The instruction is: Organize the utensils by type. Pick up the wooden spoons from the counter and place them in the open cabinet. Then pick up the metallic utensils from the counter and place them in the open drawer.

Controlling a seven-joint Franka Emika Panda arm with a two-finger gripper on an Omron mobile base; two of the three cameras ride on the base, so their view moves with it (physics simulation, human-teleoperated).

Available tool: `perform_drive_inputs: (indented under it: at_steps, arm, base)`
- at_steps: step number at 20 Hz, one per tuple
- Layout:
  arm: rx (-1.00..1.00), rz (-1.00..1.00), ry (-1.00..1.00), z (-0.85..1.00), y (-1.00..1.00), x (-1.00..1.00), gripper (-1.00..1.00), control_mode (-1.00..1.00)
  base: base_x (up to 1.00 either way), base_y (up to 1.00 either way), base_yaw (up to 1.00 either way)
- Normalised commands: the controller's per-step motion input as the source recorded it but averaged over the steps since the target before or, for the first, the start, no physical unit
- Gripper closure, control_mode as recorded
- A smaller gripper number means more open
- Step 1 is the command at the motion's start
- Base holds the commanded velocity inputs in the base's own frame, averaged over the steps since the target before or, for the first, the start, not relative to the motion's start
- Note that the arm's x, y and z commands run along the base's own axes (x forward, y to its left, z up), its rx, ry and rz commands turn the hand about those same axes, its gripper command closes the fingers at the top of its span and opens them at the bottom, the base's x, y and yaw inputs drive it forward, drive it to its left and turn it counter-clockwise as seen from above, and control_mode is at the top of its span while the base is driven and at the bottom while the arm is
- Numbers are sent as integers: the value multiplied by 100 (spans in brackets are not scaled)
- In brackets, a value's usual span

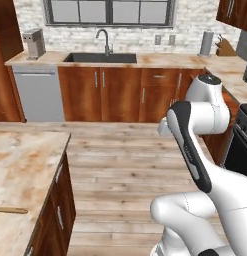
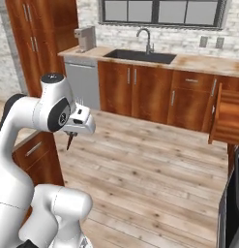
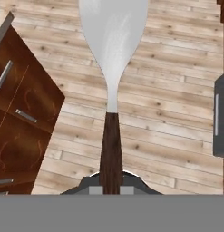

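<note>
My gripper [image 3: 111,186] is shut on a metallic utensil [image 3: 112,54], gripping its dark brown handle. Its broad silver head points away from the hand, over the wooden floor. From the right base view the gripper [image 2: 71,135] hangs below the arm's wrist, with the utensil's dark tip [image 2: 69,142] pointing down. The open drawer [image 2: 228,116] juts out at the right of that view. A wooden spoon's handle [image 1: 12,210] lies on the marbled counter [image 1: 25,160] at the lower left of the left base view.
The far counter run holds a sink with a tap [image 1: 101,47], a coffee machine [image 1: 34,42] and a dishwasher front [image 1: 39,92]. Tall wooden cabinets [image 2: 43,29] stand at the left. Dark drawer fronts [image 3: 18,118] lie left of the hand. Open wooden floor [image 2: 155,164] lies between the counters.
</note>
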Motion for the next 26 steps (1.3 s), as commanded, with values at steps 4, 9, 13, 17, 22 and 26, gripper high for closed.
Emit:
perform_drive_inputs:
  at_steps: [4, 9, 13, 17, 22, 26]
  arm:
    - [0, 0, 0, 0, 0, 0, 100, 100]
    - [0, 0, 0, 0, 0, 0, 100, 100]
    - [0, 0, 0, 0, 0, 0, 100, 100]
    - [0, 0, 0, 0, 0, 0, 100, 100]
    - [0, 0, 0, 0, 0, 0, 100, 100]
    - [0, 0, 0, 0, 0, 0, 100, 100]
  base:
    - [55, 0, 0]
    - [88, 0, -5]
    - [94, 0, -7]
    - [90, -8, -7]
    - [76, -25, -5]
    - [59, -27, -3]
